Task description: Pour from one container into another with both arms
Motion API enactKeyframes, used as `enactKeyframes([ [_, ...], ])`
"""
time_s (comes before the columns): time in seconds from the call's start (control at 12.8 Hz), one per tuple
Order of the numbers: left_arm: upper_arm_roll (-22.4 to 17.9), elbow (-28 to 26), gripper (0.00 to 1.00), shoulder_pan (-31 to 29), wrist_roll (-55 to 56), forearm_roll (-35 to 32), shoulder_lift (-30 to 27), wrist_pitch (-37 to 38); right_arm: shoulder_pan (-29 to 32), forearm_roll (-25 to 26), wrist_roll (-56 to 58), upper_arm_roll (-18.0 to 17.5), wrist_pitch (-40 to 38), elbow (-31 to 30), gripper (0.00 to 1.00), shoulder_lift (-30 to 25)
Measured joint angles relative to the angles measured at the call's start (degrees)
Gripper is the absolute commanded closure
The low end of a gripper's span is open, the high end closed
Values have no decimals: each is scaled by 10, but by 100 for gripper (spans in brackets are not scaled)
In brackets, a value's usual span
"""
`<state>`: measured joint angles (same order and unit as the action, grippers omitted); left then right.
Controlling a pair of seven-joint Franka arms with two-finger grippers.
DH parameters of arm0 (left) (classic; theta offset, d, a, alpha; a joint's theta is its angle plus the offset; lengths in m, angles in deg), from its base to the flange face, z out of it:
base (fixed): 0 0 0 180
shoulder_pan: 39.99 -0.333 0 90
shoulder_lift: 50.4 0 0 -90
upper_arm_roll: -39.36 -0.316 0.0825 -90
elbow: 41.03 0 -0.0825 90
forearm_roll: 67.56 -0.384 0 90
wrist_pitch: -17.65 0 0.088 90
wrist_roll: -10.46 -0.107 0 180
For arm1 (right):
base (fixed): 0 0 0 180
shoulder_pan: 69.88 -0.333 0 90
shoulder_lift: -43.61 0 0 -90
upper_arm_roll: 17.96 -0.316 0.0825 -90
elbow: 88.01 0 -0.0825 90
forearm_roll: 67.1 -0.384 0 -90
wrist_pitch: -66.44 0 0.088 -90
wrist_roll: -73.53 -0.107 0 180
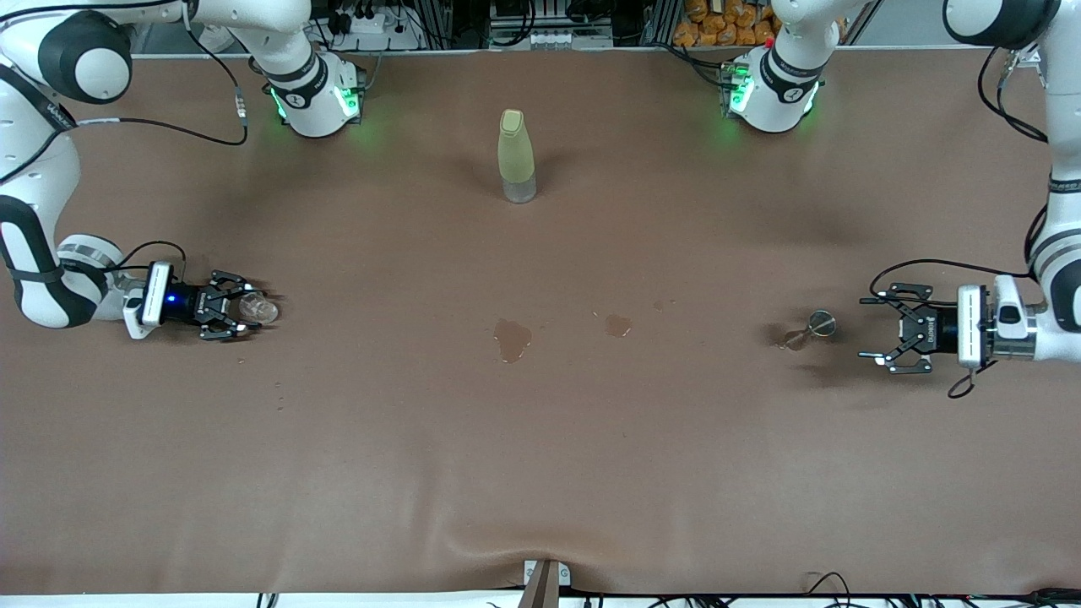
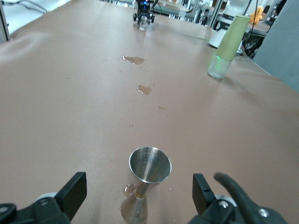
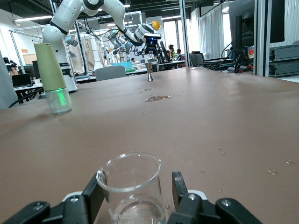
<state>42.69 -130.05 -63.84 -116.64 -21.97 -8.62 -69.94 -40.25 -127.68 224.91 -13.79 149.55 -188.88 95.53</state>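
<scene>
right gripper (image 1: 241, 314): black clawed two-finger gripper low over the table at the right arm's end, its fingers (image 3: 96, 193) set on either side of a small clear glass beaker (image 3: 133, 191) but not yet pressed to its wall; closing on the beaker.
clear glass beaker: round, thin-walled, transparent, with a rolled lip; upright on the cloth, a little clear liquid in its base.
left gripper (image 1: 878, 338): black clawed gripper at the left arm's end of the table, jaws spread wide and holding nothing; it hangs raised just beside the jigger, apart from it.
steel jigger (image 2: 145, 179): small polished metal measuring cup, hourglass shape, upper cone open and shiny; it stands on the table between the spread fingers in the left wrist view, untouched.
bottle (image 1: 516, 156): tall pale green bottle with a clear base, matte sleeve, capped, upright mid-table, nearer the robots' bases.
table (image 1: 540, 473): brown cloth cover, smooth, slightly wrinkled at the near edge.
spills (image 1: 513, 339): wet dark patches on the cloth mid-table, between beaker and jigger.
</scene>
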Motion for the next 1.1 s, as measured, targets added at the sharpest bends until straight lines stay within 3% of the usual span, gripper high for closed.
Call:
enactKeyframes([
  [0.16,0,-7,0,-4,-54,21,25,0,0,0,0,0,-1,0,43,0],
  [0.47,0,-10,0,-12,-125,36,66,0,0,0,0,0,-1,0,67,0],
  [0.78,1,-11,0,-16,-154,77,91,0,0,0,-6,0,-20,2,72,0],
  [0.94,4,-11,5,-14,-154,90,95,0,0,0,-29,-2,-39,20,71,0],
  [1.1,6,-14,26,-13,-154,94,98,0,-9,-1,-79,-7,-75,55,70,-6],
])
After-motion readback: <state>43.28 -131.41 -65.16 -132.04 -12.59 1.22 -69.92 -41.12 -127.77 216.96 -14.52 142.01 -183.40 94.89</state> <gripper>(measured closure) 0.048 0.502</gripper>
